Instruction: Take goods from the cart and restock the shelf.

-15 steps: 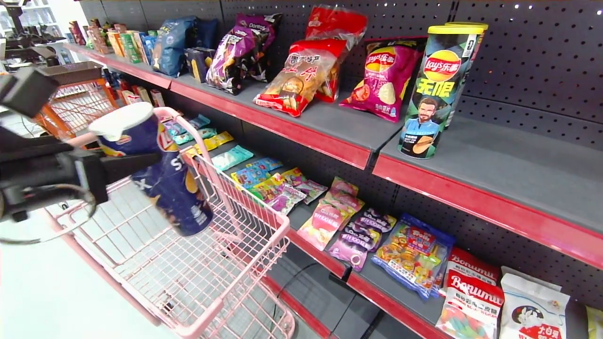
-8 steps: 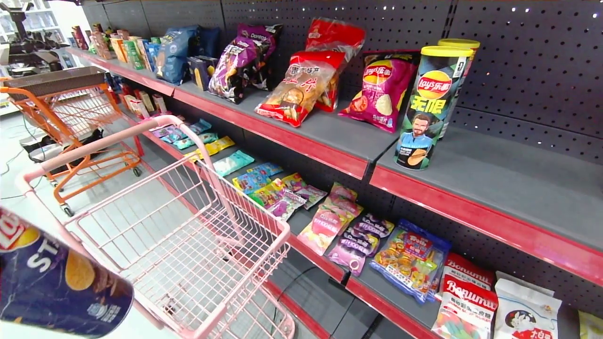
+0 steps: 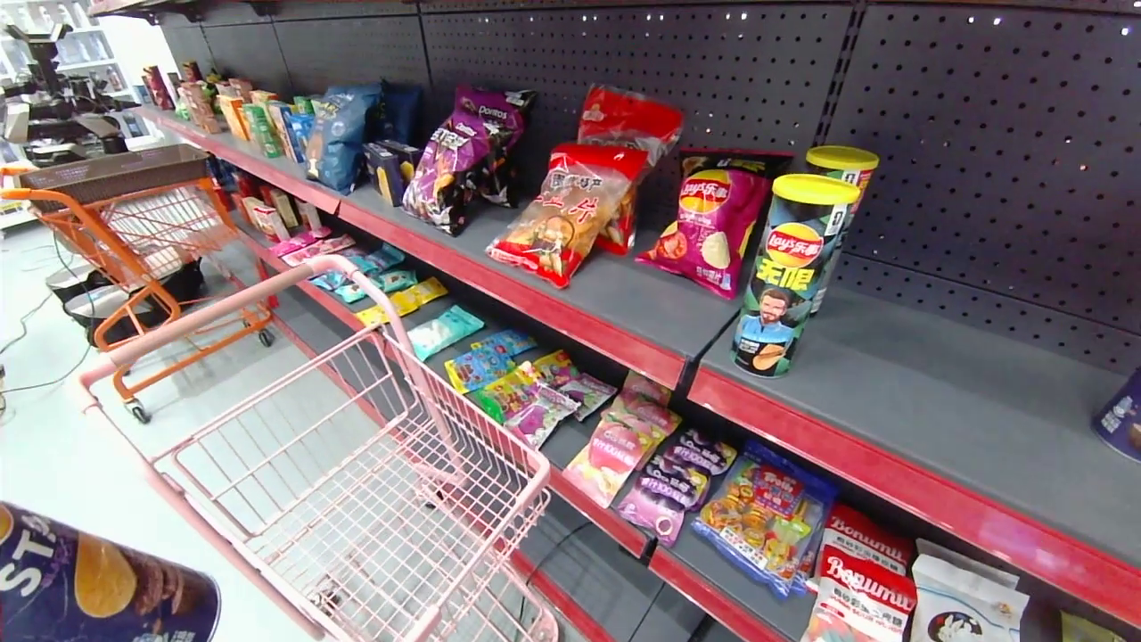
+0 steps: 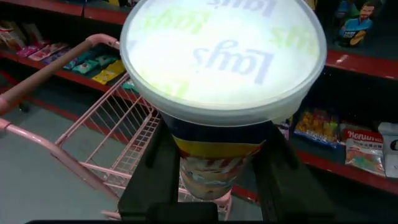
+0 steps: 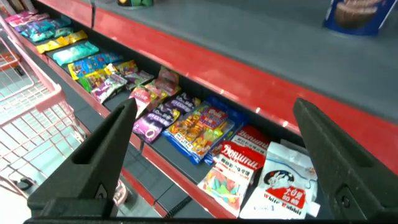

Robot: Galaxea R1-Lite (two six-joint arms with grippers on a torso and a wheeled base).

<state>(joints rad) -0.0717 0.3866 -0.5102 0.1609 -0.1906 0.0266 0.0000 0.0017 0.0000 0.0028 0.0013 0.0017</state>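
I see the can (image 4: 214, 165) with a glossy printed wrap and a smooth translucent plastic lid (image 4: 224, 53). The cart (image 3: 472, 399) is pink-coated metal wire. The shelf (image 3: 936, 392) has a matt grey deck and a glossy red edge. The bags (image 3: 562, 214) are shiny film.

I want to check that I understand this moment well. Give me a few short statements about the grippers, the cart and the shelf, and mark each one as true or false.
1. The left gripper is shut on the chip can with the white lid. True.
2. The right gripper holds a snack bag. False: it is open and empty.
3. The pink cart is full of goods. False: its basket looks empty where it shows.
4. Two yellow-lidded cans stand upright on the upper shelf. True.
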